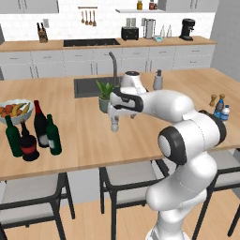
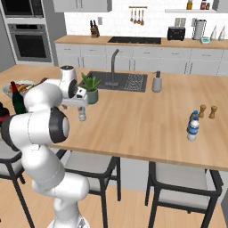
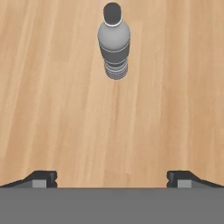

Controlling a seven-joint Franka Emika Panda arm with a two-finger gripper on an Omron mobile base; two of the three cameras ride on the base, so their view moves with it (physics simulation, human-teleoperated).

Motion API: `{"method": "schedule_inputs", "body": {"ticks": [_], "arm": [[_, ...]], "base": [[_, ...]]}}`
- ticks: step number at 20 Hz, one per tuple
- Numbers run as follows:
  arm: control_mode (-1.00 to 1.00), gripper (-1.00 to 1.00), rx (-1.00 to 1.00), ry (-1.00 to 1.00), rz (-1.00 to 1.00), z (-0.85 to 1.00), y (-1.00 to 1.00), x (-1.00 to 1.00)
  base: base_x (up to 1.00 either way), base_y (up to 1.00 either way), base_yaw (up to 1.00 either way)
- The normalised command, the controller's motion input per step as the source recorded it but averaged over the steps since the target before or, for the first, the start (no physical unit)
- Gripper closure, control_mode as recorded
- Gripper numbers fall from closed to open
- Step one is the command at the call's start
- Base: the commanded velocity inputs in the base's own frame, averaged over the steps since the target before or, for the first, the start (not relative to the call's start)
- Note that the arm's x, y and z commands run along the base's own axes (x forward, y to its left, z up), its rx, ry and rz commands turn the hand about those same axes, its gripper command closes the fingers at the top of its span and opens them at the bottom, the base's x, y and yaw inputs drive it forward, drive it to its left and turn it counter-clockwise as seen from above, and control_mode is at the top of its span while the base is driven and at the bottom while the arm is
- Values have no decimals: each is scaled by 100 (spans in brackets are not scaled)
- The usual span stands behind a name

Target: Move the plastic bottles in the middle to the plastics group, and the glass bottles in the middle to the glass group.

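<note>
I see the gripper (image 3: 112, 177) with its fingers wide apart and nothing between them, above the wooden counter (image 1: 140, 136). The small grey plastic bottle (image 3: 114, 43) stands upright on the counter, ahead of the fingertips, not touching them. In the left base view it (image 1: 114, 123) is near the potted plant (image 1: 105, 93).

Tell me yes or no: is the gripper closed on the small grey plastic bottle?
No, the gripper is open, apart from the upright plastic bottle on the counter.
</note>
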Motion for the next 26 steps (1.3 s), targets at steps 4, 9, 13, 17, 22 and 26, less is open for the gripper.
{"method": "schedule_inputs", "body": {"ticks": [4, 9, 13, 17, 22, 26], "arm": [[-100, -100, 0, -17, -6, -7, 3, 29], [-100, -100, 0, -4, -5, -5, 3, 30], [-100, -100, 0, 0, -4, 0, 3, 48], [-100, -100, 0, 0, -2, 0, 0, 37], [-100, -100, 0, 0, 0, -14, 0, 9], [-100, -100, 0, -3, 0, -38, 2, 4]], "base": [[0, 0, 0], [0, 0, 0], [0, 0, 0], [0, 0, 0], [0, 0, 0], [0, 0, 0]]}}
